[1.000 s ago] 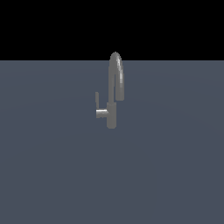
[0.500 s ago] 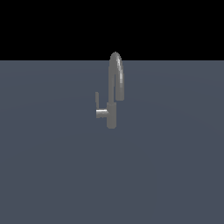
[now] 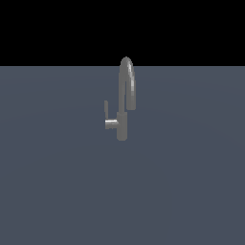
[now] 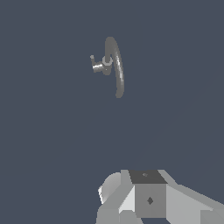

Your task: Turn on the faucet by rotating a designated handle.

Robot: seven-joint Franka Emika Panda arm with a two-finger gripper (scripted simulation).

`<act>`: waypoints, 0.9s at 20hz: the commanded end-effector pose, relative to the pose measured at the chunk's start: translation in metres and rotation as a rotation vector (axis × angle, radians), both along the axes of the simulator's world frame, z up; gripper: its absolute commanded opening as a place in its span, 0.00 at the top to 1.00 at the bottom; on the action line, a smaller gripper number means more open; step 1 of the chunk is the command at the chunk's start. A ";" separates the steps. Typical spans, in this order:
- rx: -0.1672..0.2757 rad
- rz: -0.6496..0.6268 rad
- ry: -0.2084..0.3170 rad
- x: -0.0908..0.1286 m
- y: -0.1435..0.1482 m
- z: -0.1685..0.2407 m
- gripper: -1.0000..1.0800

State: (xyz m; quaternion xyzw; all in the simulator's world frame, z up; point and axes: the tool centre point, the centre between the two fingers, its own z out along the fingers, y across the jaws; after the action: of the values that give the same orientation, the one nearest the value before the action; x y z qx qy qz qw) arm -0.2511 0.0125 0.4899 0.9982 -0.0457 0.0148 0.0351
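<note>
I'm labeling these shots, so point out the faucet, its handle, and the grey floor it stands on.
faucet (image 3: 127, 86), exterior view, on the arched gooseneck spout.
handle (image 3: 105, 108), exterior view, on the thin upright lever blade.
handle (image 4: 92, 59), wrist view, on the blade at the stub's end.
floor (image 3: 57, 191), exterior view, on bare grey surface.

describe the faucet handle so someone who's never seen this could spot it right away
On the bare grey-blue surface stands one small metal faucet with a tall arched spout. From its post a short stub juts toward the exterior view's left, ending in the handle, a thin flat blade pointing up, far slimmer than the spout.
</note>
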 end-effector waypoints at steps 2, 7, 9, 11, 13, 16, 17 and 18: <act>-0.015 -0.058 -0.058 0.003 0.009 0.014 1.00; -0.046 -0.167 -0.165 0.010 0.028 0.036 1.00; -0.060 -0.215 -0.211 0.014 0.038 0.045 1.00; -0.075 -0.262 -0.257 0.018 0.048 0.053 1.00; -0.089 -0.307 -0.300 0.023 0.059 0.059 1.00; -0.111 -0.374 -0.363 0.031 0.075 0.065 1.00; -0.119 -0.395 -0.383 0.034 0.081 0.067 1.00; -0.126 -0.416 -0.402 0.038 0.087 0.068 1.00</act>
State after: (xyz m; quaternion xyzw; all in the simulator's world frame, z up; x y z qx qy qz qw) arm -0.2183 0.0905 0.5557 0.9479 -0.2384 0.1932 0.0854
